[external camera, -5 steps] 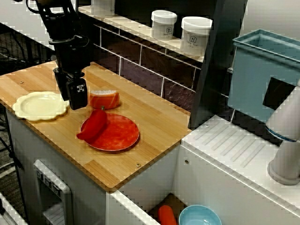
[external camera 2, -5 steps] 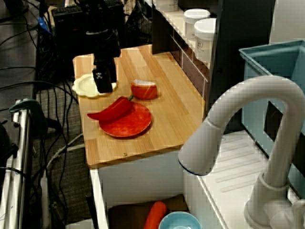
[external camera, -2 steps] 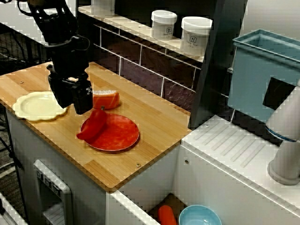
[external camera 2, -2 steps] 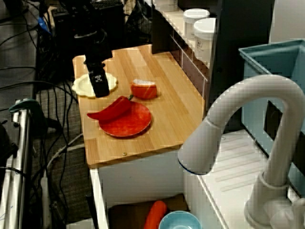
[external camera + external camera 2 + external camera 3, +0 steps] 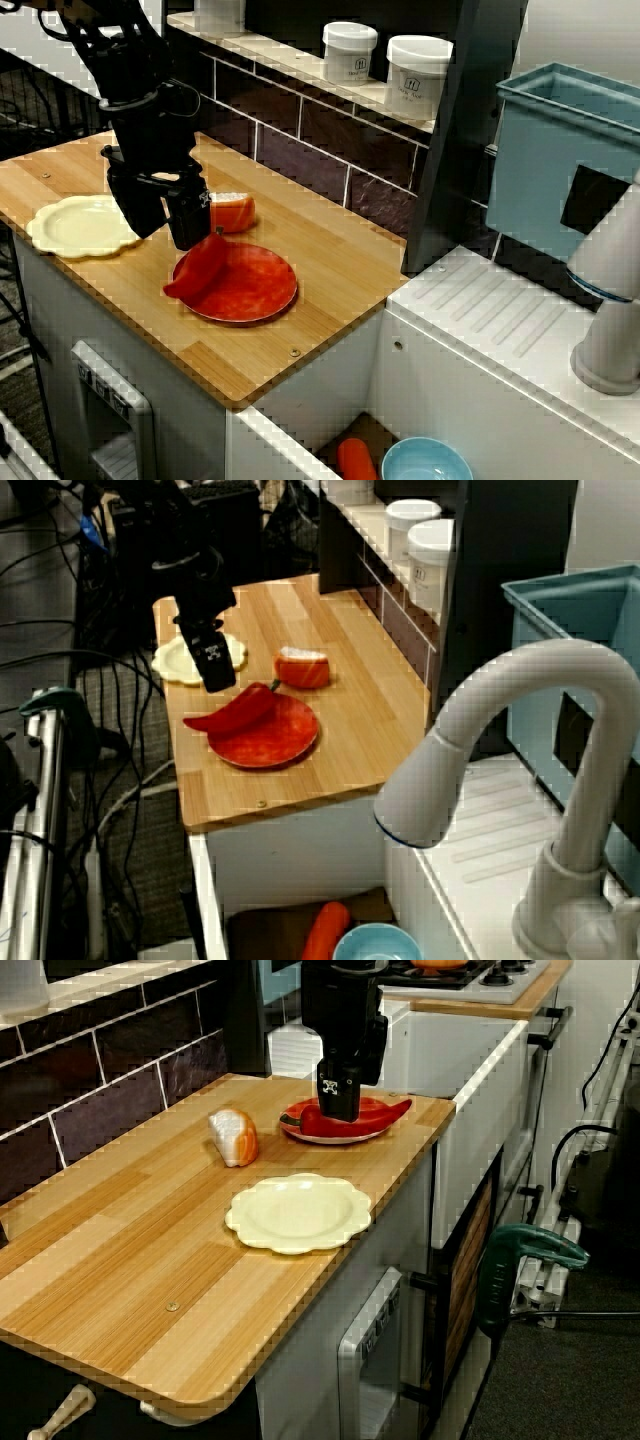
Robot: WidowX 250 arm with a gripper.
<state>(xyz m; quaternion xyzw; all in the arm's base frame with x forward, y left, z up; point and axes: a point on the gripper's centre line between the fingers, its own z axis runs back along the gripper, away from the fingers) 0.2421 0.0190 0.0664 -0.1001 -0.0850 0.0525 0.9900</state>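
Observation:
My black gripper point(image 5: 165, 228) hangs low over the wooden counter point(image 5: 330, 250), open with nothing between its fingers. It stands just beside the stem end of a red pepper point(image 5: 200, 268), which lies across the left rim of a red plate point(image 5: 262, 292). Behind the gripper sits an orange-and-white food piece point(image 5: 232, 212), and to its left a pale yellow plate point(image 5: 80, 225). The view over the faucet shows the gripper point(image 5: 215, 672) between the yellow plate point(image 5: 178, 662) and the pepper point(image 5: 235, 710). From the counter's end, the gripper point(image 5: 338, 1108) covers part of the pepper point(image 5: 385, 1115).
Two white jars point(image 5: 350, 50) point(image 5: 418, 62) stand on the back ledge above dark tiles. A blue bin point(image 5: 565, 150) and a white faucet point(image 5: 500, 740) are at the sink side. A blue bowl point(image 5: 425, 462) and an orange item point(image 5: 355, 458) lie below the counter.
The gripper has shifted from beside the yellow plate toward the pepper and red plate. Its fingers now stand wider apart. The pepper and plates have not moved.

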